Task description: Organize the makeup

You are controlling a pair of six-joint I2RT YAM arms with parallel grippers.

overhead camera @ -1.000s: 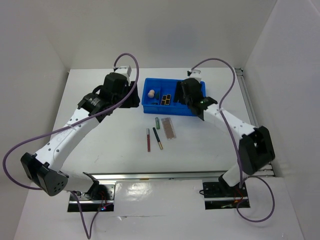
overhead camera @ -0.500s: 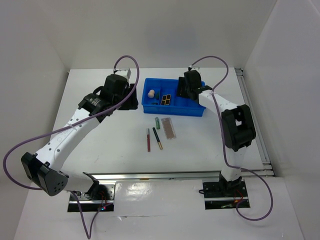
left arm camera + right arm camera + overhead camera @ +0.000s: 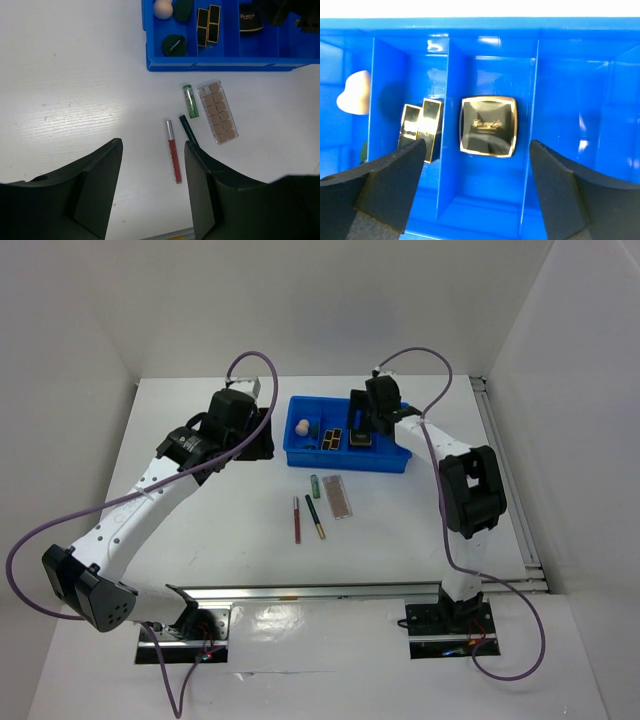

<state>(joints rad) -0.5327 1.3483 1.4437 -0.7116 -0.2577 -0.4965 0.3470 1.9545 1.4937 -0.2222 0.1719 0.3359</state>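
Right gripper (image 3: 476, 150) above the bin (image 3: 480, 22), jaws spread wide and holding nothing. The compact (image 3: 488, 126) lies flat on the floor of one compartment, clear of both fingers. In the narrow compartment at its 9 o'clock stand the two black-gold palettes (image 3: 422, 127), side by side and touching. Farther toward 9 o'clock, in the end compartment, sits the peach sponge (image 3: 355, 92). In the left wrist view a green sponge (image 3: 183, 9) lies just beside it at 3 o'clock.

Left gripper (image 3: 152, 145) — jaws likewise apart and empty — hangs over the table (image 3: 75, 75), well apart from the bin. Four items lie loose on the table at 6 o'clock of the bin in the top view: the tube (image 3: 190, 101), the pink palette (image 3: 218, 112) just beside it at 3 o'clock, the dark pencil (image 3: 188, 131) at the tube's 6 o'clock, and the red pencil (image 3: 173, 157) at 9 o'clock of the dark one. In the left wrist view the dark pencil's lower end is hidden behind a finger.
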